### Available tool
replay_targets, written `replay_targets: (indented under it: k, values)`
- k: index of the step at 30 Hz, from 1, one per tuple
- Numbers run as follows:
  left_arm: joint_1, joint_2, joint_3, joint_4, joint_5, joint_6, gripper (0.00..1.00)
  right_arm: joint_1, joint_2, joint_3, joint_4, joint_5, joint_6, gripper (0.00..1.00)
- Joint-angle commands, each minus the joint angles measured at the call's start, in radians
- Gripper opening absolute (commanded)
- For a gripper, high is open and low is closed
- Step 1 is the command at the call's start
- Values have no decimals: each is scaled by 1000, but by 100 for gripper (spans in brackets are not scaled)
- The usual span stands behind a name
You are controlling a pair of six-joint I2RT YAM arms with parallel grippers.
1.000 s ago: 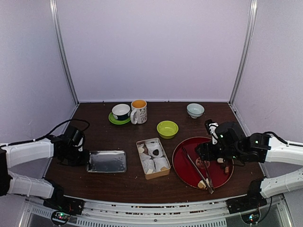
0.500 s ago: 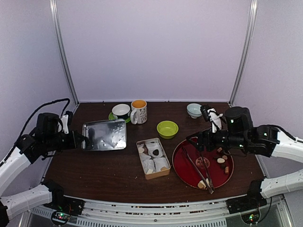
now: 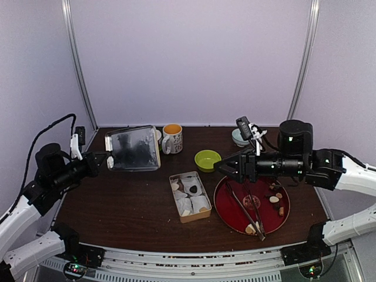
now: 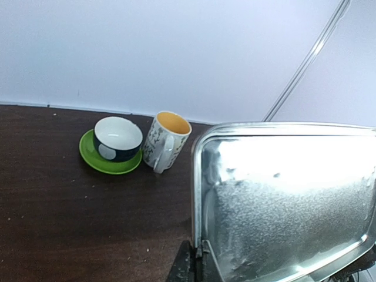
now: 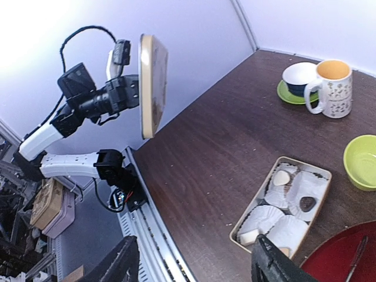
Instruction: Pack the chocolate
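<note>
My left gripper (image 3: 107,160) is shut on the edge of a metal tin lid (image 3: 133,148) and holds it raised and tilted upright above the table's left; the lid fills the lower right of the left wrist view (image 4: 282,200). The open tin box (image 3: 190,196) with white paper cups holds a few chocolate pieces (image 3: 193,189). More chocolate pieces (image 3: 274,199) lie on the red tray (image 3: 226,205) beside metal tongs (image 3: 244,210). My right gripper (image 3: 222,168) is open and empty, raised above the tray's left edge. The box also shows in the right wrist view (image 5: 282,202).
A mug (image 3: 172,138), a cup on a green saucer (image 3: 156,138) behind the lid, a lime bowl (image 3: 207,160) and a pale bowl (image 3: 239,137) stand at the back.
My left gripper has lifted the lid off the table and tilted it upright, moving it back. My right gripper has risen off the tray and swung left.
</note>
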Motion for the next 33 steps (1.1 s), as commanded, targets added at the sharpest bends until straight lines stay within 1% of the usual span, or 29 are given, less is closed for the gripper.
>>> replay_targets:
  k: [1,4,7,9,12,15,23,25,30,33]
  values:
    - [-17,75,39,226,107,-16,0,69,78,116,12,-5,-49,63]
    - [-55,128,64,252,112,-9,0,104,150,186,-17,69,-63,58]
    - [-86,157,71,267,87,2,0,120,188,200,39,94,-35,56]
    - [-97,163,63,290,84,2,0,125,215,206,82,95,-15,54]
    - [-105,161,45,315,71,-1,0,134,265,238,103,86,-6,52]
    - [-109,156,35,324,62,1,0,144,316,278,104,64,-15,46]
    - [-111,145,35,310,51,5,0,166,396,341,128,-12,-38,45]
    - [-111,141,34,304,49,5,0,168,402,343,135,-6,-38,45]
    - [-112,130,26,305,57,6,0,168,427,374,110,32,-44,40]
    - [-112,124,22,302,64,9,0,169,435,380,117,38,-41,35]
